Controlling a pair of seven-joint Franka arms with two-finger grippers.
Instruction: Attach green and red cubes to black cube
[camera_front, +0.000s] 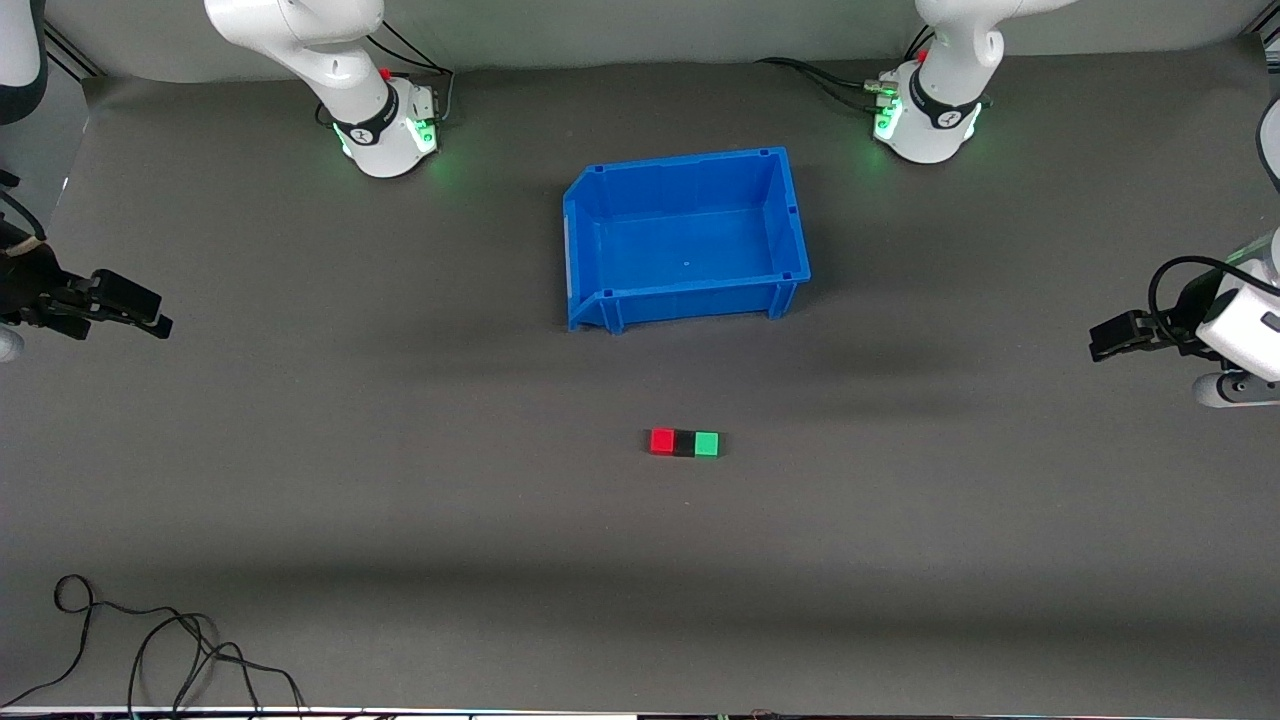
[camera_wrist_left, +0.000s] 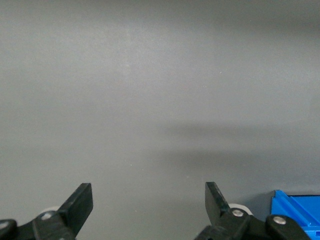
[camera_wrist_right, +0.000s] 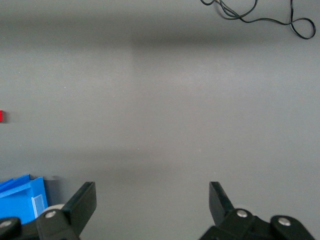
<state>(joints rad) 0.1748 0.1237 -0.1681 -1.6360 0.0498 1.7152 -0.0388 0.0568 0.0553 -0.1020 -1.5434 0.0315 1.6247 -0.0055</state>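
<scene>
Three small cubes sit in a row touching each other on the grey mat, nearer to the front camera than the bin: the red cube (camera_front: 662, 441), the black cube (camera_front: 684, 444) in the middle, and the green cube (camera_front: 707, 444). A sliver of the red cube (camera_wrist_right: 1, 116) shows at the edge of the right wrist view. My left gripper (camera_front: 1105, 340) is open and empty at the left arm's end of the table; its own view shows it (camera_wrist_left: 149, 200) over bare mat. My right gripper (camera_front: 150, 315) is open and empty at the right arm's end, also over bare mat (camera_wrist_right: 152, 197).
An empty blue bin (camera_front: 688, 240) stands mid-table, farther from the front camera than the cubes; its corners show in the wrist views (camera_wrist_left: 297, 210) (camera_wrist_right: 20, 200). A loose black cable (camera_front: 150, 640) lies near the front edge at the right arm's end.
</scene>
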